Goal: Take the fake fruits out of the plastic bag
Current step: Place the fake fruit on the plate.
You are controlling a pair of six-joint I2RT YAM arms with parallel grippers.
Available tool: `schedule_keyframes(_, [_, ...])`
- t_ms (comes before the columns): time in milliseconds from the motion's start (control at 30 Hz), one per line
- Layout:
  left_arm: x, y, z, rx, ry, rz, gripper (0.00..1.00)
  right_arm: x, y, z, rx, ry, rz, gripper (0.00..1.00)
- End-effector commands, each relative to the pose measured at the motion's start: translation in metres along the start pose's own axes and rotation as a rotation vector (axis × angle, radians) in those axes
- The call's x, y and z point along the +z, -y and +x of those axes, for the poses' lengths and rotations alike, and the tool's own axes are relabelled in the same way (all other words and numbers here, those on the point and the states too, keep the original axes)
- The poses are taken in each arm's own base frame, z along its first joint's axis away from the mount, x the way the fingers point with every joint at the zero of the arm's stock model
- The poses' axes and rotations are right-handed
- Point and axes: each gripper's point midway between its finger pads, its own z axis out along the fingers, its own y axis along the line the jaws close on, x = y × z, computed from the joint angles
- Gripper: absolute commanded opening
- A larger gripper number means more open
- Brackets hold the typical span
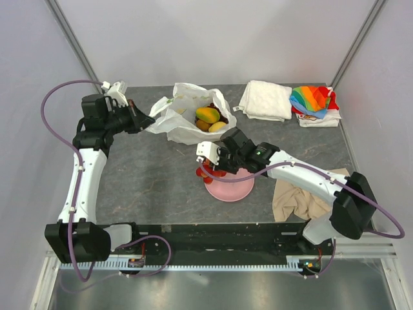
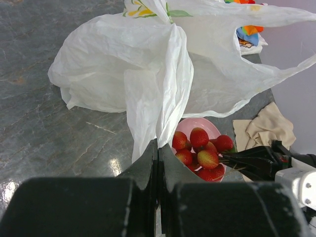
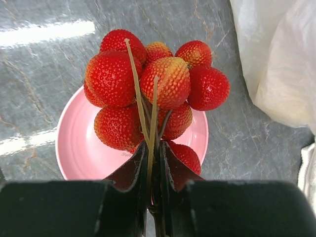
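The red cluster (image 3: 153, 89), judged light, stiff and glossy, was held by its thin stems in the closed right gripper (image 3: 153, 148), low-centre over the pink plate (image 3: 74, 148). The plastic bag (image 1: 177, 123), upper centre, judged limp and slippery, was pinched at a fold by the closed left gripper (image 2: 158, 150). A mango (image 1: 207, 114) was seen inside; other fruits there were visible too.

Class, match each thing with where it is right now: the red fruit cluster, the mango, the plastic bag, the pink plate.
1 red fruit cluster
2 mango
3 plastic bag
4 pink plate

a pinched in left pincer
b inside the bag
c beneath the cluster
d stems clamped in right pincer

Pairs: 1-d, 2-b, 3-a, 4-c
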Motion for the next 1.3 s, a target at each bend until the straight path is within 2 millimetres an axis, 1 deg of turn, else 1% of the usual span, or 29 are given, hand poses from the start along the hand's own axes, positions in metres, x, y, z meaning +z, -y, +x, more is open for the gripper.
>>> schedule_keyframes(0, [-0.008,0.002,-0.008,0.060,0.040,0.000,0.02,0.013,0.012,0.001,0.024,0.007,0.070,0.00])
schedule_keyframes(133, [-0.007,0.001,-0.007,0.055,0.034,-0.001,0.02,0.021,0.005,0.009,0.059,-0.008,0.051,0.00])
schedule_keyframes(233, [-0.006,-0.001,-0.006,0.054,0.032,-0.003,0.02,0.026,0.004,0.011,0.069,-0.016,0.047,0.00])
schedule_keyframes(300, [-0.007,0.000,-0.007,0.059,0.035,-0.004,0.02,0.030,0.001,0.017,0.073,-0.038,0.036,0.00])
schedule_keyframes(467, [-0.006,0.000,-0.007,0.059,0.035,-0.004,0.02,0.035,-0.008,0.025,0.104,-0.069,-0.003,0.01])
schedule_keyframes(567, [-0.006,-0.001,-0.007,0.060,0.034,-0.006,0.02,0.036,-0.010,0.027,0.118,-0.084,-0.015,0.14])
schedule_keyframes(633, [-0.006,-0.001,-0.007,0.060,0.033,-0.003,0.02,0.037,-0.010,0.027,0.120,-0.096,-0.020,0.20])
schedule_keyframes(667, [-0.005,-0.001,-0.007,0.059,0.032,-0.004,0.02,0.035,-0.011,0.030,0.123,-0.109,-0.025,0.26])
schedule_keyframes(733, [-0.005,-0.001,-0.007,0.060,0.033,-0.003,0.02,0.032,-0.011,0.029,0.123,-0.113,-0.027,0.31])
schedule_keyframes(767, [-0.005,-0.001,-0.008,0.061,0.035,-0.003,0.02,0.030,-0.013,0.030,0.124,-0.119,-0.035,0.36])
schedule_keyframes(800, [-0.005,-0.001,-0.008,0.060,0.035,-0.001,0.02,0.026,-0.012,0.026,0.125,-0.108,-0.033,0.39])
schedule_keyframes(867, [-0.004,-0.001,-0.008,0.061,0.034,-0.001,0.02,0.017,-0.011,0.022,0.133,-0.103,-0.026,0.50])
schedule_keyframes(933, [-0.004,0.000,-0.009,0.063,0.036,0.001,0.02,0.008,-0.005,0.014,0.132,-0.089,-0.011,0.52])
schedule_keyframes(967, [-0.004,0.000,-0.009,0.063,0.035,0.003,0.02,0.000,-0.003,0.011,0.129,-0.082,-0.001,0.58])
schedule_keyframes(1000, [-0.004,0.000,-0.009,0.063,0.036,0.002,0.02,-0.007,0.003,0.002,0.128,-0.060,0.018,0.59])
schedule_keyframes(1067, [-0.004,0.001,-0.011,0.066,0.038,0.007,0.02,-0.021,0.008,-0.007,0.118,-0.043,0.034,0.61])
schedule_keyframes(1100, [-0.004,0.001,-0.011,0.064,0.037,0.009,0.02,-0.031,0.016,-0.022,0.112,-0.009,0.051,0.62])
schedule_keyframes(1133, [-0.003,0.001,-0.011,0.064,0.035,0.010,0.02,-0.039,0.016,-0.027,0.111,0.001,0.043,0.62])
schedule_keyframes(1167, [-0.003,0.001,-0.012,0.061,0.036,0.012,0.02,-0.053,0.024,-0.046,0.110,0.052,0.064,0.61])
schedule_keyframes(1233, [-0.003,0.003,-0.010,0.063,0.031,0.023,0.02,-0.068,0.028,-0.069,0.112,0.129,0.063,0.60])
schedule_keyframes(1267, [-0.003,0.004,-0.008,0.056,0.025,0.031,0.02,-0.083,0.036,-0.088,0.123,0.192,0.086,0.59])
